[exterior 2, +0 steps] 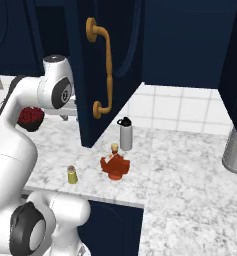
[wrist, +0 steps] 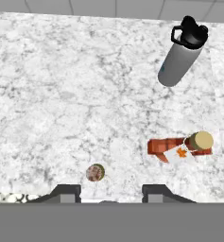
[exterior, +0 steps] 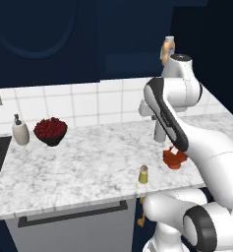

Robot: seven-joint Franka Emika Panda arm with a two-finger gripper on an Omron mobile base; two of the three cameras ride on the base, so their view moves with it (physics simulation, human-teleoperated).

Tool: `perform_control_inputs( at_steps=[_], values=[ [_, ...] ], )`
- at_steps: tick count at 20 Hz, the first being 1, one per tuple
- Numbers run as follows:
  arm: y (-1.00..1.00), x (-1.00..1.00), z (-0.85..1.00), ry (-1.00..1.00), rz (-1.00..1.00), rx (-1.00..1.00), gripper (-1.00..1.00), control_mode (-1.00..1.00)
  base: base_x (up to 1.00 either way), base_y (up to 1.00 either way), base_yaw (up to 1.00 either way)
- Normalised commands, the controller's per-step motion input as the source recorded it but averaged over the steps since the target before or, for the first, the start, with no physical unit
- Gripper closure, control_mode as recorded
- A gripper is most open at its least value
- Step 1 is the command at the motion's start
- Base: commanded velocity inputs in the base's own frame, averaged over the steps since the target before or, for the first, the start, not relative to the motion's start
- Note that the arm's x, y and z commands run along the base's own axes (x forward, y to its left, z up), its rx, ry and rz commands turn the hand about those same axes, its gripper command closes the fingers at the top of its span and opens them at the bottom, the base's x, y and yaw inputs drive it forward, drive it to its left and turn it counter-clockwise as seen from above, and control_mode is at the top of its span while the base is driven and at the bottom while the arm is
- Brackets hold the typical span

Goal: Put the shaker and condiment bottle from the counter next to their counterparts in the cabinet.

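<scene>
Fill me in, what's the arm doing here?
Nothing is picked up yet. The gripper hangs empty above the counter, looking down on the items. The small yellow shaker and the squat red condiment bottle both stand on the marble, apart from each other, with a taller grey bottle with a black top behind them. The navy cabinet door stands open, and a pale orange bottle sits up on the shelf.
</scene>
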Motion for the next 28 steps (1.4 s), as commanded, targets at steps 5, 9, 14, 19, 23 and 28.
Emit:
perform_control_inputs(
  at_steps=[5, 9, 14, 19, 23, 28],
  values=[
    [0.00, -0.33, 0.00, 0.00, 0.00, 0.00, -1.00, -1.00, 0.00, 0.00, 0.00],
    [0.21, -0.86, -0.19, -0.10, -0.21, 0.00, -1.00, -1.00, 0.00, 0.00, 0.00],
    [0.62, -0.17, -0.26, -0.20, -0.41, 0.00, -1.00, -1.00, 0.00, 0.00, 0.00],
    [0.14, 0.00, -0.26, -0.02, -0.67, 0.00, -1.00, -1.00, 0.00, 0.00, 0.00],
    [0.04, 0.00, -0.37, 0.00, -0.73, 0.00, -1.00, -1.00, 0.00, 0.00, 0.00],
    [0.31, 0.26, -0.49, 0.00, -0.56, -0.04, -1.00, -1.00, 0.00, 0.00, 0.00]
  ],
)
